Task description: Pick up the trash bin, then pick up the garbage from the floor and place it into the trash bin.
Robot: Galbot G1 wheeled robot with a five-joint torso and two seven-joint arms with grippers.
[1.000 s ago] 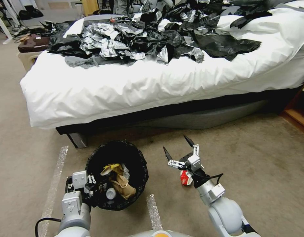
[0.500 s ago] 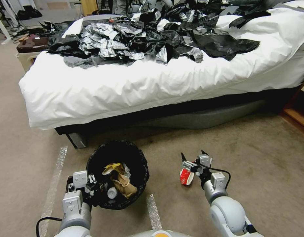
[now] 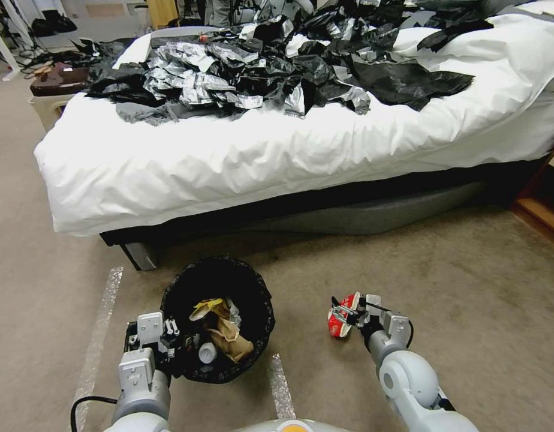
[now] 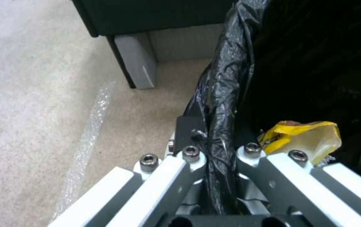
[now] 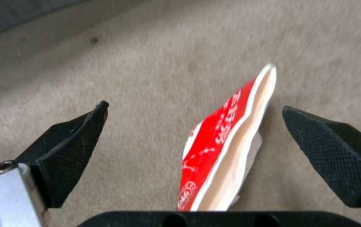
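Observation:
The trash bin [image 3: 187, 288], lined with a crinkly black bag, stands on the floor [image 3: 469, 288] before the bed. My left gripper [image 3: 171, 343] is shut on its left rim; the left wrist view shows the bag-covered rim [image 4: 222, 94] pinched in my left gripper [image 4: 214, 142]. Inside lie a brown paper bag [image 3: 230, 339], a yellow wrapper [image 3: 206, 308] [image 4: 302, 135] and a small white bottle [image 3: 207, 354]. A red packet [image 3: 337, 325] [image 5: 216, 142] of garbage lies on the carpet. My right gripper [image 3: 348, 309] [image 5: 194, 108] is low over it, open, one black finger on each side.
A bed with a white sheet [image 3: 229, 162] carries a heap of black and silver bags [image 3: 277, 66]. Its dark leg [image 3: 142, 255] stands just behind the bin. Pale tape strips [image 3: 100, 330] cross the carpet. Wooden furniture [image 3: 544, 210] edges the right side. Open carpet lies right of the packet.
My right gripper has dropped from above the floor down around the red packet, its fingers now astride it. The left gripper and the bin have stayed put.

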